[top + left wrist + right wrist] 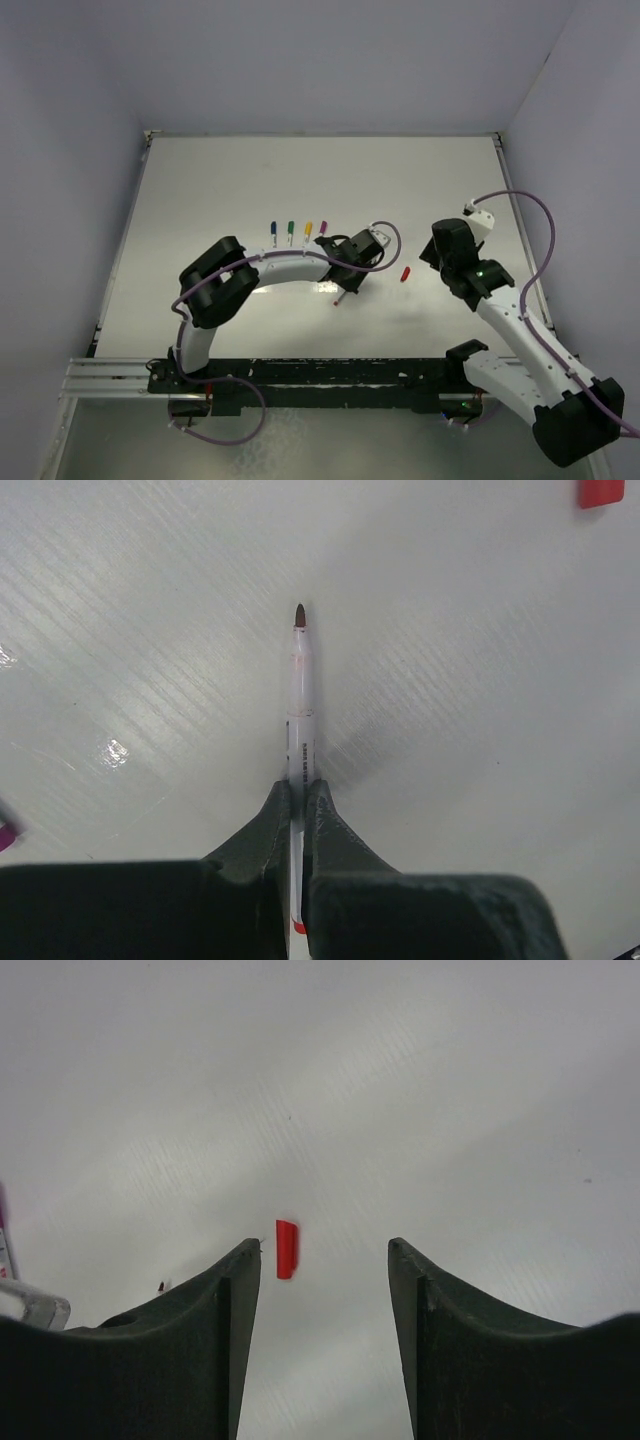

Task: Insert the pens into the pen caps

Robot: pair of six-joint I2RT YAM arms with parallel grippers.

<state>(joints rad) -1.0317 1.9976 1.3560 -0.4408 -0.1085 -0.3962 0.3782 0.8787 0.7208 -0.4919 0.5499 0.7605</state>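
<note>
Left of the left gripper, on the white matte table: four thin pale marker pens in a row, side by side and just apart. These are the blue-ended pen, green-ended pen, yellow-ended pen and purple-ended pen. The purple one lies nearest the gripper's wrist. Too small to tell whether the colour is cap or tip. The left gripper has its jaws pinched tight on a thin grey-white marker pen with a dark red tip. The barrel runs straight out ahead between the fingers, most of its length past the fingertips, tip pointing away from the tool. A red band shows at the pen's rear end, back inside the jaws. Cannot tell whether the tip touches the table. Ahead and to the right of this gripper, well apart from the pen tip, lies a small red bullet-shaped plastic cap on the table, between the two tools. The left wrist view cuts it off at the top corner. The right gripper hangs with its jaws spread wide, holding nothing. The red cap lies well beyond its fingertips, seen through the gap, closer to the left-hand finger in that view, touching neither.
</note>
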